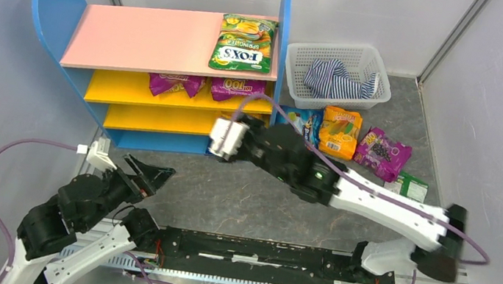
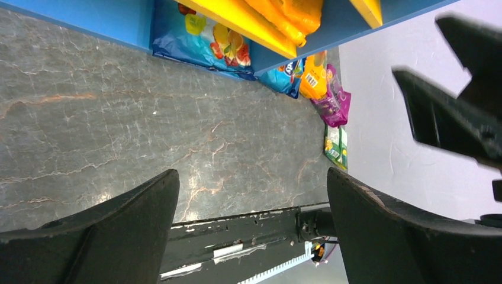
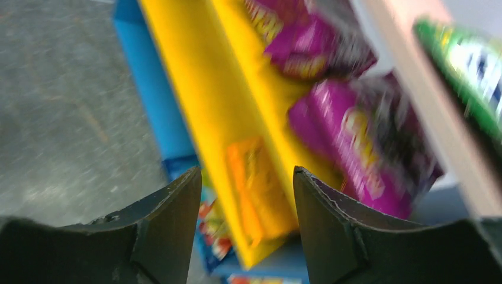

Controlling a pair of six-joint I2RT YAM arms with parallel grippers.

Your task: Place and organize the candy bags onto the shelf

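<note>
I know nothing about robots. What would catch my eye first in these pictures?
The bright shelf at the back left, pink on top with yellow boards and blue sides, holds a green-yellow candy bag on top and purple bags just below. The right arm's end effector hovers at its front, jaws apart and empty. More loose bags lie on the grey table right of the shelf, near a white basket.

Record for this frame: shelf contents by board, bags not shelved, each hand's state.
pink board: FOX'S bag, right end
upper yellow board: two purple bags
lower yellow board: orange bag
bottom level: blue bag
table beside shelf: second blue bag, second orange bag, third purple bag, green bag
left hand: open, empty
right hand: open, empty, facing shelf
</note>
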